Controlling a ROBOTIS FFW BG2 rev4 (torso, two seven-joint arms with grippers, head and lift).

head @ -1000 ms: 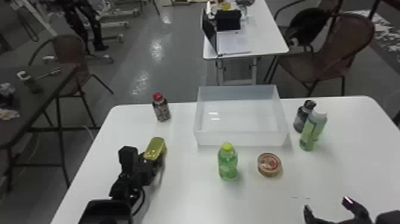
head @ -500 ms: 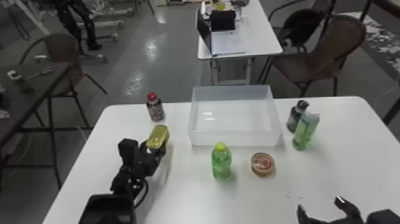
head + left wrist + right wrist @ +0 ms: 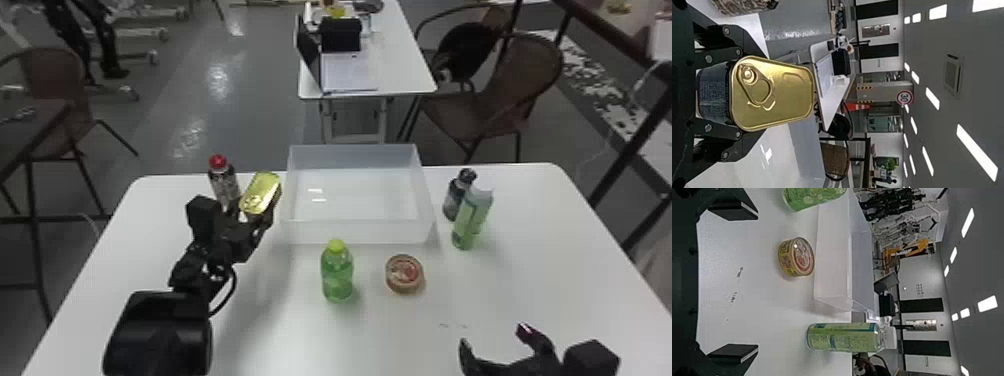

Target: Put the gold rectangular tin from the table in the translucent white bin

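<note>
Holding the gold rectangular tin (image 3: 261, 192) in my left gripper (image 3: 251, 212), I have it beside the left wall of the translucent white bin (image 3: 357, 232), outside the bin. The left fingers are closed on the tin's sides, and in the left wrist view its gold lid, with the pull ring, faces the camera. The tin's side below the lid is dark.

My right gripper (image 3: 494, 336) is at the near right of the head view, with its two fingers spread wide apart. In the right wrist view I see them standing well clear of each other over the white table (image 3: 550, 260).

The bin sits toward the table's far edge, open at the top. To its left, a dark bottle with a red cap (image 3: 225, 182) stands upright, partly hidden behind the tin and the left gripper. In front of the bin I have a green bottle with a yellow-green cap (image 3: 337, 275), upright, and just to its right a round can (image 3: 404, 274) lying flat, its ring-pull lid up. Right of the bin, a green bottle with a whitish cap (image 3: 471, 217) stands in front of a dark bottle with a black cap (image 3: 456, 195); I can't tell whether those two touch. Farther off, an open laptop (image 3: 345, 70) rests on another white table (image 3: 405, 65), with a brown chair (image 3: 530, 75) to its right.
</note>
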